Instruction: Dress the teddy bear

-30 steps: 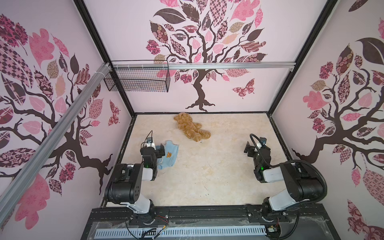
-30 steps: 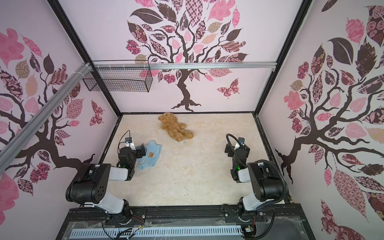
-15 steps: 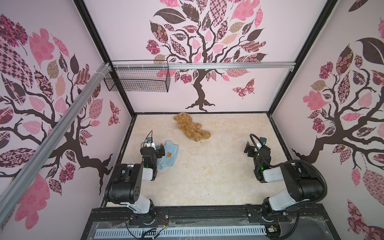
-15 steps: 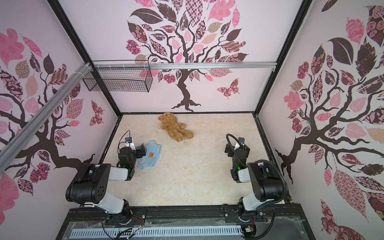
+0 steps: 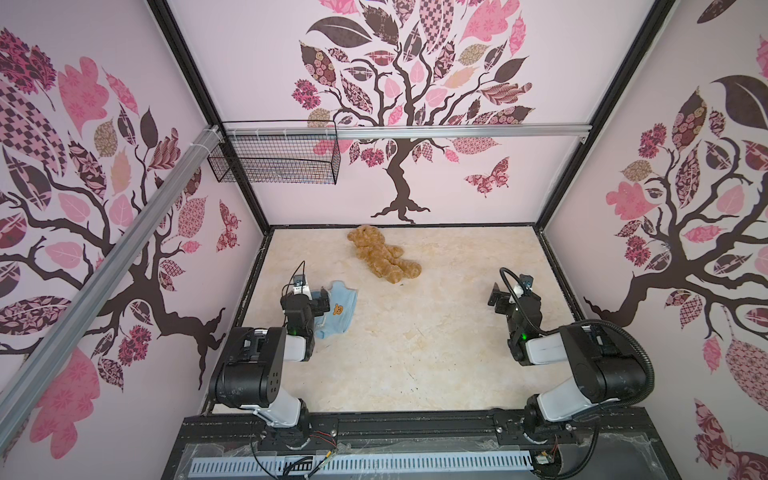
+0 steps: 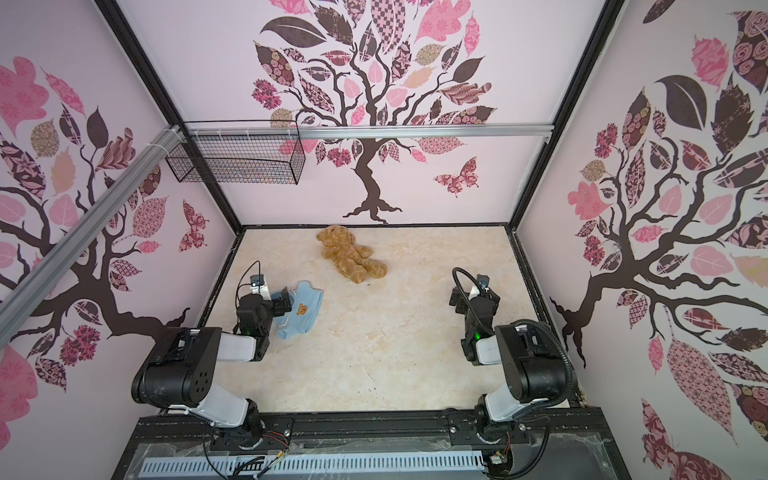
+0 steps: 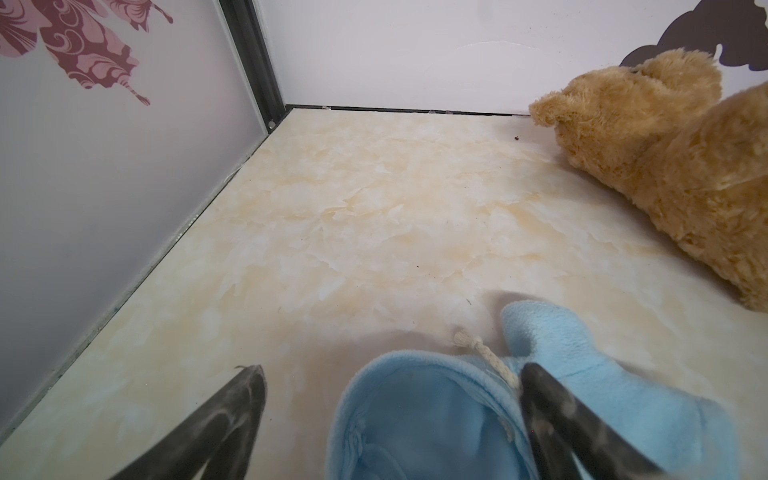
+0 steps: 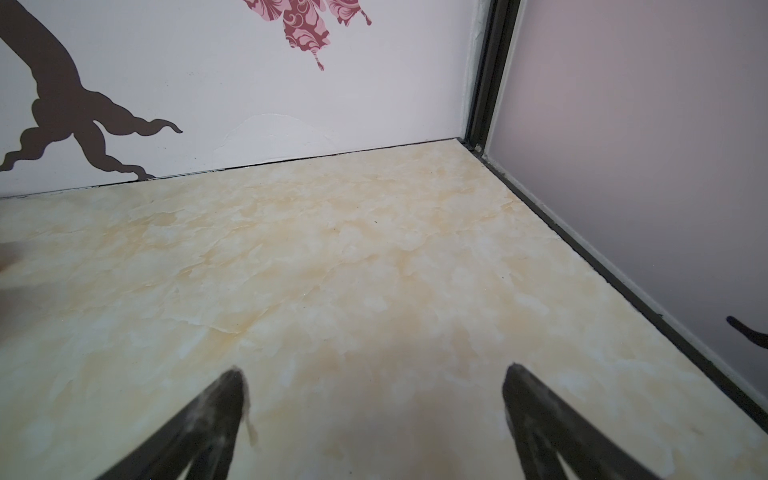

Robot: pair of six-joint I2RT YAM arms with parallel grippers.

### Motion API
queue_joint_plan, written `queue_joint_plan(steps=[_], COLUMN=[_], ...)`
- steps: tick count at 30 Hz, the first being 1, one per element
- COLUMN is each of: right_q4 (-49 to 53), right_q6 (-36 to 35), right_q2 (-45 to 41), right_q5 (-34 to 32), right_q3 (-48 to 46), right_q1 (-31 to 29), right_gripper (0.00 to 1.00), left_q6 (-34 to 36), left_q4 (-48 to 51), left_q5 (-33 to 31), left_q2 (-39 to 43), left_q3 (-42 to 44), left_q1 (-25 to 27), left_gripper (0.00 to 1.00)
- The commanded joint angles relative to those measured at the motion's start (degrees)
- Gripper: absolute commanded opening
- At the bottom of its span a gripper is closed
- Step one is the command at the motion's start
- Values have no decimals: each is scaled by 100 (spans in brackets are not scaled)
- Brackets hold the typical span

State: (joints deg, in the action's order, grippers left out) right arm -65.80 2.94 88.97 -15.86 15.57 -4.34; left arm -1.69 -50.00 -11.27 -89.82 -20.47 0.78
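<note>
My left gripper [image 7: 390, 370] stands wide open, with one end of the light blue shirt [image 5: 338, 309] between its fingers. I cannot tell whether a finger touches the fleece, and the arm hides that edge in both top views. My right gripper [image 8: 374, 370] gapes over bare desk [image 5: 415, 353]. The teddy bear [image 5: 382, 253] lies near the desk's 12 o'clock, at 1 o'clock from the shirt and apart from it, its face hard to make out.
</note>
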Motion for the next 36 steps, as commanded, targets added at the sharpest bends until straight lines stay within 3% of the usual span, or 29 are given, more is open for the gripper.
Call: queue_joint_plan(steps=[1,9,12,15,19,21,23,27,32,36], right_q4=[-156,-326,1137,2430,3372,3567,3737,4645,4917,4514], right_q6=[81,-56,158,868,1564,1855,2139,1843,1524,1777], right_q2=[58,-203,-1029,-1760,-2895,-3381,-3636,-3309,-2358,-1914], right_q5=[-77,24,-165,-567,-259,352,1223,1481,1623,1986], right_q3=[36,-99,200,659,859,822,852,1499,2189,2209], right_q1=[-36,-65,-85,-83,-83,-81,-136,-1109,-2360,-2547], right_gripper=[100,100,100,100,100,100,98,97,97,97], left_q6=[-42,-34,-100,-590,-1575,-2037,-2454,-3510,-3550,-3662], left_q4=[-1,-1,61,2219,3883,4494,4340,3408,4010,4393], left_q5=[54,81,-208,-962,-1410,-1021,92,1717,1799,1914], left_q2=[53,71,157,859,1367,1537,1696,1552,742,-150], left_q3=[-137,-132,-238,-987,-1571,-1751,-1684,-1630,-2721,-3621], left_q1=[-25,-26,-27,-38,-35,-38,-27,173,1013,1385], left_gripper=[97,97,97,97,97,97,97,95,95,96])
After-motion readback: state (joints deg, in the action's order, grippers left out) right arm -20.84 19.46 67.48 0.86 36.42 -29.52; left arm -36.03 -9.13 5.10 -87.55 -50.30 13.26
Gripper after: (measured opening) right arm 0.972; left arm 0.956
